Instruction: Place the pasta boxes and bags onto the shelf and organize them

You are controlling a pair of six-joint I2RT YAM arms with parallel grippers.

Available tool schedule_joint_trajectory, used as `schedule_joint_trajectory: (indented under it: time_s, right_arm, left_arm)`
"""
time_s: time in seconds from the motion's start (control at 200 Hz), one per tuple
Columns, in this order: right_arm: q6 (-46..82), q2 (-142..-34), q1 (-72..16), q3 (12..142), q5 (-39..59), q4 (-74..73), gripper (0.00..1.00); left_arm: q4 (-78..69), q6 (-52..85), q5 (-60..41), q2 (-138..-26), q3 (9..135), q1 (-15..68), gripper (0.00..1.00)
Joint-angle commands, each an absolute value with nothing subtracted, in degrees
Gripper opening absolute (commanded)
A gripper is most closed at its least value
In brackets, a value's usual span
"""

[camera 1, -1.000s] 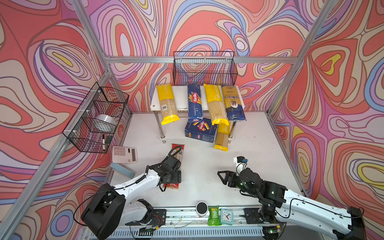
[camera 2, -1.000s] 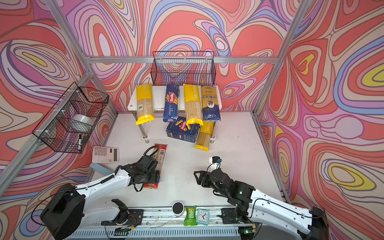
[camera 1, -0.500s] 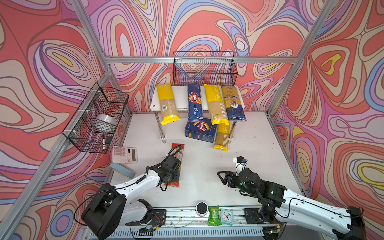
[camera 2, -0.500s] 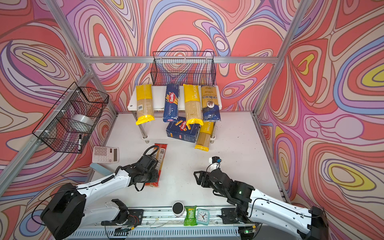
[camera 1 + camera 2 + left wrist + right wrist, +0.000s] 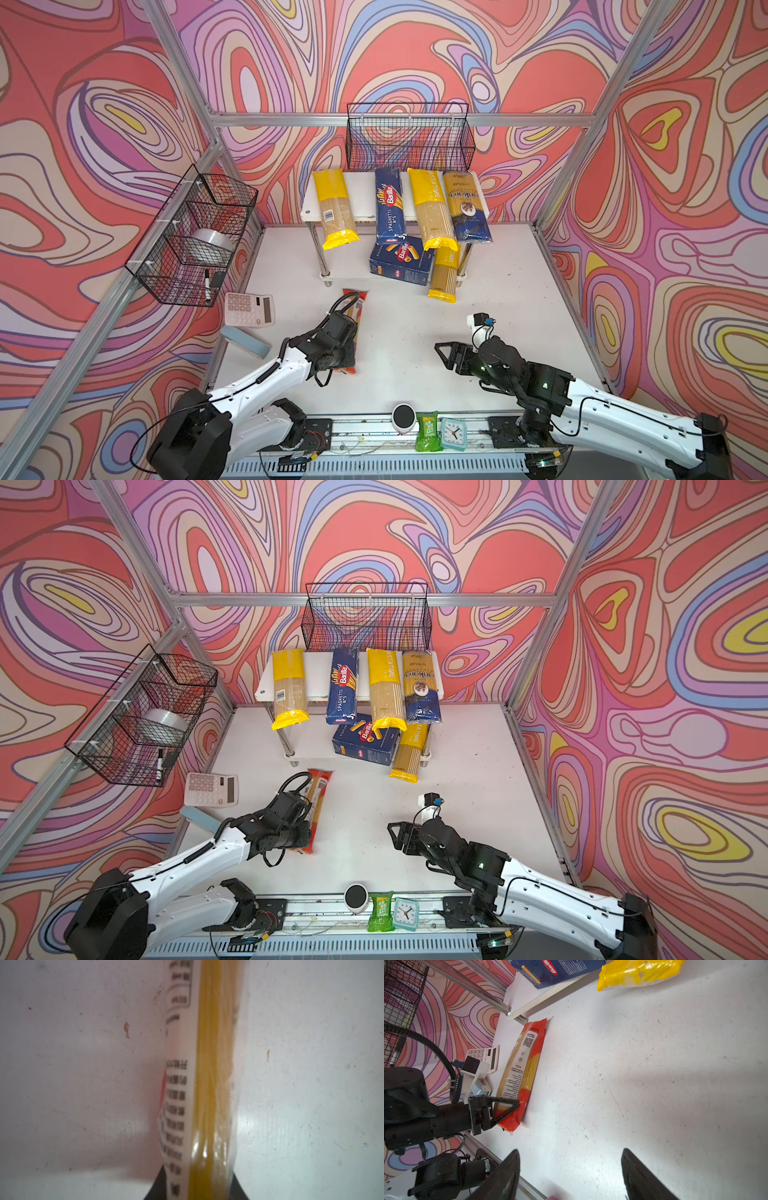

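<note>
My left fingers [image 5: 508, 1102] are pinched on the red-ended spaghetti bag [image 5: 527, 1059] on the tabletop [image 5: 633, 1064], right fingers [image 5: 508, 1174] wide and empty; reckon it's light, slick, snappable, so I'd grab nearer mid-length.

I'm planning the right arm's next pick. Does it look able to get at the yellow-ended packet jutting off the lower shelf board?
Probably yes: the right gripper is open and empty, bare table lies between, and the yellow-ended packet juts past the shelf edge, front end uncovered.

table [image 5: 519, 299]: shelf [image 5: 365, 195], red-ended bag [image 5: 359, 313], calculator [image 5: 249, 309] | shelf top: spaghetti box [image 5: 390, 205] | lower tier: rigatoni box [image 5: 399, 261]
</note>
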State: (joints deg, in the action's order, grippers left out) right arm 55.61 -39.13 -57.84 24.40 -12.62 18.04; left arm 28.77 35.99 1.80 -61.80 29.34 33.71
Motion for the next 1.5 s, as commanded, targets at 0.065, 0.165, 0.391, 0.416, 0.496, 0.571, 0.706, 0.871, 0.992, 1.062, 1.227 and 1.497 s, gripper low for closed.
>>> schedule_joint_trajectory:
  time_s: [0.065,0.165,0.391,0.416,0.496,0.571,0.706,0.871,0.992,1.062,1.227,1.497]
  right_arm:
    - [55.11,-38.59,-57.96,24.35,-13.26,18.64,0.79]
    - [55.02,-38.81,-58.00,24.35,-13.18,18.33,0.79]
    - [54.93,-40.10,-57.95,24.70,-12.83,17.40,0.79]
    - [54.93,-40.16,-57.97,24.75,-12.80,17.32,0.79]
    - [54.93,-40.28,-57.96,24.84,-12.66,17.27,0.79]
    - [54.82,-40.25,-57.94,24.79,-12.57,17.41,0.79]
    - [54.75,-39.82,-57.94,24.87,-12.72,17.99,0.79]
    - [54.93,-38.96,-57.96,24.36,-13.01,18.37,0.79]
    - [55.02,-38.67,-58.00,24.08,-13.16,18.06,0.79]
    - [54.79,-38.83,-57.94,24.40,-13.10,17.75,0.79]
    - [54.33,-39.29,-57.97,25.49,-13.75,18.88,0.79]
    - [54.24,-39.94,-58.00,25.74,-14.71,19.32,0.79]
  left_arm:
    - [34.40,34.66,5.95,-56.69,33.98,33.84,0.10]
    - [35.79,34.02,6.84,-55.32,35.05,33.84,0.09]
    - [37.77,31.93,8.51,-54.23,37.50,33.84,0.09]
    - [38.03,31.80,8.73,-54.14,37.77,33.85,0.09]
    - [38.48,31.62,8.93,-53.72,38.40,33.84,0.09]
    - [38.81,31.30,9.33,-53.70,39.25,33.86,0.09]
    - [40.79,29.86,10.69,-54.14,41.70,33.84,0.09]
    - [40.07,27.46,13.40,-54.62,43.33,33.60,0.10]
    - [37.35,24.83,11.87,-57.76,45.09,30.68,0.10]
    - [34.73,23.56,8.96,-60.29,45.93,27.83,0.10]
    - [29.02,20.54,5.59,-66.11,48.72,24.21,0.09]
    - [24.48,18.05,2.40,-77.73,55.67,22.66,0.08]
